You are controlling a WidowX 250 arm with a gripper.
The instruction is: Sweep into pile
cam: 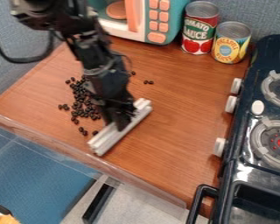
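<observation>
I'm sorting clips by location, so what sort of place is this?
Most likely a toy kitchen set up for robot work: a teal microwave with coral buttons and a dark stove with burners border a wood-look counter, under a black robot arm.

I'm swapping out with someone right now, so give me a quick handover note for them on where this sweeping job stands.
Gripper: on the middle of the white bar, apparently clamped on it, with the bar down on the wooden counter.
Job's things: most of the small black beans lie in a loose patch on the microwave side of the counter's front edge, left of the bar in the picture.
Done: a rough cluster, not a tight pile.
Left: gather the stragglers, including a pair off to the right and a few by the bar's near end.
</observation>
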